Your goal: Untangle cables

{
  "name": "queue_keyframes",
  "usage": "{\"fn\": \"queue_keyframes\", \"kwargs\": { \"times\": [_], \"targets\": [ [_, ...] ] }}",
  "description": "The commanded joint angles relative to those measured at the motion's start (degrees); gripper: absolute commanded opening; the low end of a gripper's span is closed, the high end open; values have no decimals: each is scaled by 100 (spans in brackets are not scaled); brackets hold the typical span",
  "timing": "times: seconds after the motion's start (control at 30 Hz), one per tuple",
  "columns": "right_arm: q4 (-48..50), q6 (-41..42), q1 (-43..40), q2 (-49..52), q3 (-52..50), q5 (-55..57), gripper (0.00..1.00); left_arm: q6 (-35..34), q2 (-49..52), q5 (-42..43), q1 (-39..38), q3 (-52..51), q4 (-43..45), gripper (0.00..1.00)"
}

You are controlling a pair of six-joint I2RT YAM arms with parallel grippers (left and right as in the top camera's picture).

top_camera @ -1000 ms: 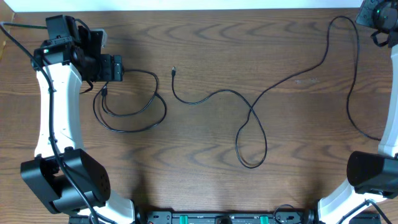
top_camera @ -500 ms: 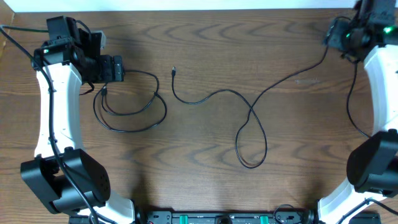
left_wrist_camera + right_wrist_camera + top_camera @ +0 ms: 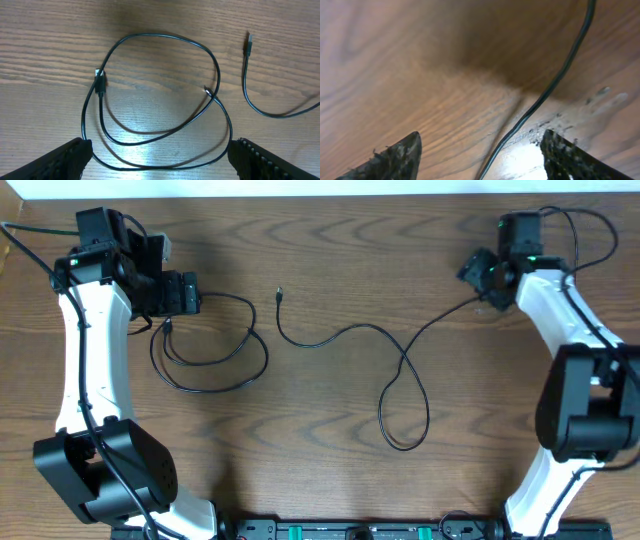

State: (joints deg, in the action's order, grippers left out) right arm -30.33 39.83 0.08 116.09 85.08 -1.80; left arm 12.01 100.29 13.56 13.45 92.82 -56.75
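I am holding my left pincer [image 3: 160,150] and right pincer [image 3: 480,140] spread wide, pinching nothing. Two cables are lying on the bench [image 3: 330,240]: the looped cable [image 3: 100,84] under my left, the long cable [image 3: 405,361] under my right.

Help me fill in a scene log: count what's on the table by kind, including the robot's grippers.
Black cables: 2 (coiled cable, long cable)
Grippers: 2 (left gripper, right gripper)
Total: 4
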Motion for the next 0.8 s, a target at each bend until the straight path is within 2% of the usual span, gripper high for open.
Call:
{"fn": "queue_keyframes", "kwargs": {
  "times": [0.0, 0.23, 0.4, 0.5, 0.53, 0.57, 0.6, 0.63, 0.77],
  "targets": [
    [-87, 645, 35, 315, -37, 341, 75, -31, -70, -11, 20, 4, -24, 93],
    [-629, 1246, -2, 485, -37, 507, 74, -33, -70, -11, 20, 4, -22, 93],
    [-717, 1244, -4, 664, -42, 802, 55, -33, -70, -11, 20, 4, -22, 93],
    [-654, 1235, -9, 994, -42, 894, 50, -35, -70, -11, 20, 4, -26, 93],
    [-649, 1231, -11, 1093, -39, 894, 46, -33, -70, -11, 20, 4, -28, 93],
    [-629, 1217, -15, 1174, -42, 894, 34, -33, -70, -11, 20, 4, -28, 93],
    [-605, 1176, -15, 1279, -39, 874, 6, -33, -70, -11, 20, 4, -37, 93],
    [-584, 1145, -15, 1390, -39, 872, 1, -33, -70, -11, 20, 4, -42, 93],
    [-498, 686, -15, 1281, 15, 752, 1, -33, -70, -11, 20, 4, -46, 93]
  ]
}}
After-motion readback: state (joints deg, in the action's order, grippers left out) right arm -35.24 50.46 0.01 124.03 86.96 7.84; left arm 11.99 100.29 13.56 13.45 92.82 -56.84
